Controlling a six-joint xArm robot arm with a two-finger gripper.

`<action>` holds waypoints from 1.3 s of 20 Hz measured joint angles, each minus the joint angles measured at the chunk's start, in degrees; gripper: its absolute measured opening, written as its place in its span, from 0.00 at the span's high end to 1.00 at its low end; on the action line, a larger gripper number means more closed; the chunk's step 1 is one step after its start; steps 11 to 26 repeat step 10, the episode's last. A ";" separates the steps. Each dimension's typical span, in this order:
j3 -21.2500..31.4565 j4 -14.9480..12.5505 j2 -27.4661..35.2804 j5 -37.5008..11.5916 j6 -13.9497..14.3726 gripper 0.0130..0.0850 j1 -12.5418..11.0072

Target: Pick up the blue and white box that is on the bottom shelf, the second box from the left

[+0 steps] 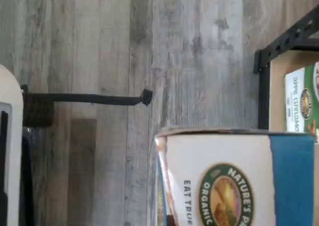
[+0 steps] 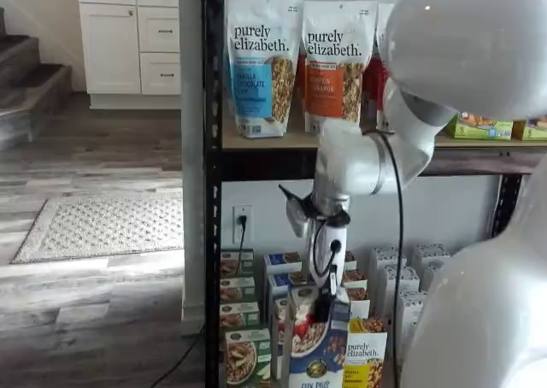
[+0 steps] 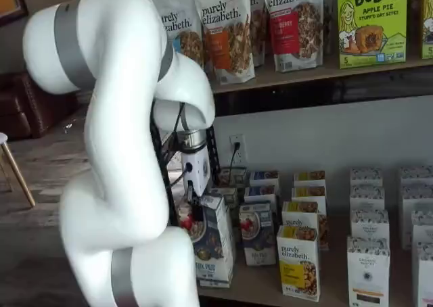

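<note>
The small upright blue and white box, its front bearing a cereal bowl with red berries, hangs in the gripper, lifted off the bottom shelf of the black steel-framed rack, tilted slightly out of line with its neighbours in a shelf view. The white-bodied gripper with black fingers holds the top of this box; in both shelf views the fingers sit at the carton's upper edge and appear clamped on it. In the wrist view the box top and white band with a round green-and-gold emblem fill the near field. Just beside the box stands a yellow "purely elizabeth" carton, and on its other side a column of green-fronted cartons. Further white cartons with dark lettering stand well apart along the same shelf. Above, on the tan wooden board tier, stand tall "purely elizabeth" pouches. The white robot arm occupies the foreground, over grey wood-plank flooring.
</note>
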 joint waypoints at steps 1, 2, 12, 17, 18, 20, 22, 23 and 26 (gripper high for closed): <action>0.21 0.24 -2.20 1.75 -0.33 0.56 -0.36; 0.37 0.36 -3.67 2.84 -0.54 0.56 -0.60; -0.19 1.50 -11.81 11.71 -2.31 0.56 -2.63; -0.19 1.50 -11.81 11.71 -2.31 0.56 -2.63; -0.19 1.50 -11.81 11.71 -2.31 0.56 -2.63; -0.19 1.50 -11.81 11.71 -2.31 0.56 -2.63; -0.19 1.50 -11.81 11.71 -2.31 0.56 -2.63; -0.19 1.50 -11.81 11.71 -2.31 0.56 -2.63; -0.19 1.50 -11.81 11.71 -2.31 0.56 -2.63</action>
